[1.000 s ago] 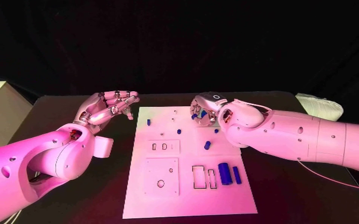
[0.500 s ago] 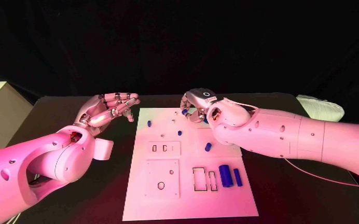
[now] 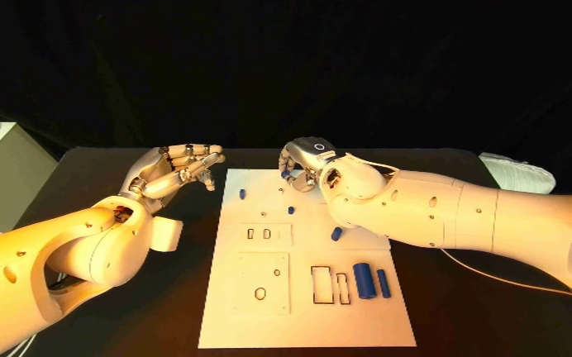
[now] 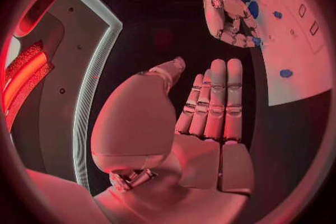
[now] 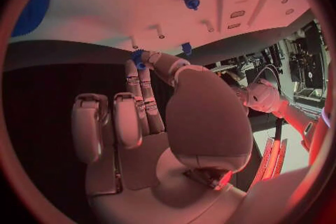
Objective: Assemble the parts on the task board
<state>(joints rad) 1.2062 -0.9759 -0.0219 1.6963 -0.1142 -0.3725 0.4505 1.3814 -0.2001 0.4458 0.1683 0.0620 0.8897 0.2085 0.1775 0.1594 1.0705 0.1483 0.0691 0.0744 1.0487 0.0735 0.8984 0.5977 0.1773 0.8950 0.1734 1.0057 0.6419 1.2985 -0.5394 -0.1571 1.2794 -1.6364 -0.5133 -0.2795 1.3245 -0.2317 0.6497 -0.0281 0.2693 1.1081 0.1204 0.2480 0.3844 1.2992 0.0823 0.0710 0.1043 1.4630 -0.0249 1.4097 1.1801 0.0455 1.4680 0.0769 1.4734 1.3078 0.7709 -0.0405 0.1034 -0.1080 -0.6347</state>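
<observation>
Left hand (image 3: 175,170) off the task board's left edge, fingers together and curled, nothing held | task board (image 3: 304,324): white plate, mid-table, cut-outs, small blue parts (image 3: 367,280) scattered | right hand (image 3: 305,167) at far edge, fingertips pinching small blue gear (image 5: 137,59).

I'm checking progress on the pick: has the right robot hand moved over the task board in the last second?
Yes. The right robot hand has shifted along the far edge of the task board, toward the left robot hand.
</observation>
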